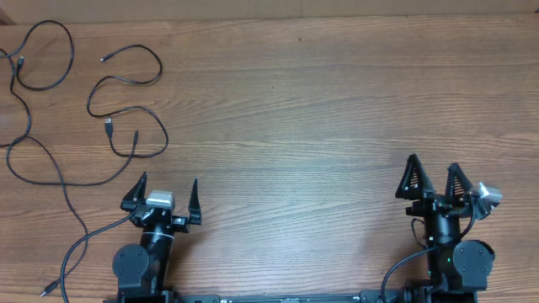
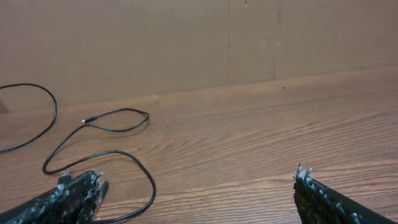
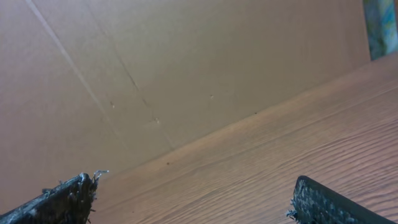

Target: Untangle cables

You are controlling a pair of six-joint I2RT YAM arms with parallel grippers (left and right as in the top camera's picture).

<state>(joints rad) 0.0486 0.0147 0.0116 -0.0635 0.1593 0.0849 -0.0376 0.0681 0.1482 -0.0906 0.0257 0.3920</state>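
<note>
Black long cable [image 1: 71, 50] lies furthest left on the counter [image 1: 320, 101]. It makes a loop at the far-left corner, then runs in wavy bends toward the near-left edge. Left wrist view shows only one arc of it [image 2: 56, 109].

Just to its right is the shorter cable [image 1: 160, 69], which forms two open loops, one beyond the other, with small plugs at its ends. Its far loop is clear in the left wrist view [image 2: 148, 116]. The two strands appear to cross at the nearer loop; cannot tell which is on top. Both lie flat on the wood, and no end effector touches them.

Left end effector [image 1: 166, 195] is at the near edge, just right of the long cable's near run. Its fingers [image 2: 68, 199] are spread wide with nothing between them [image 2: 199, 177].

Middle of the counter shows only wood grain.

Right end effector [image 1: 434, 166] is at the near-right, well apart from both cables. It is also spread wide and holds nothing [image 3: 194, 183].

Brown cardboard wall [image 3: 186, 68] stands along the far side.
</note>
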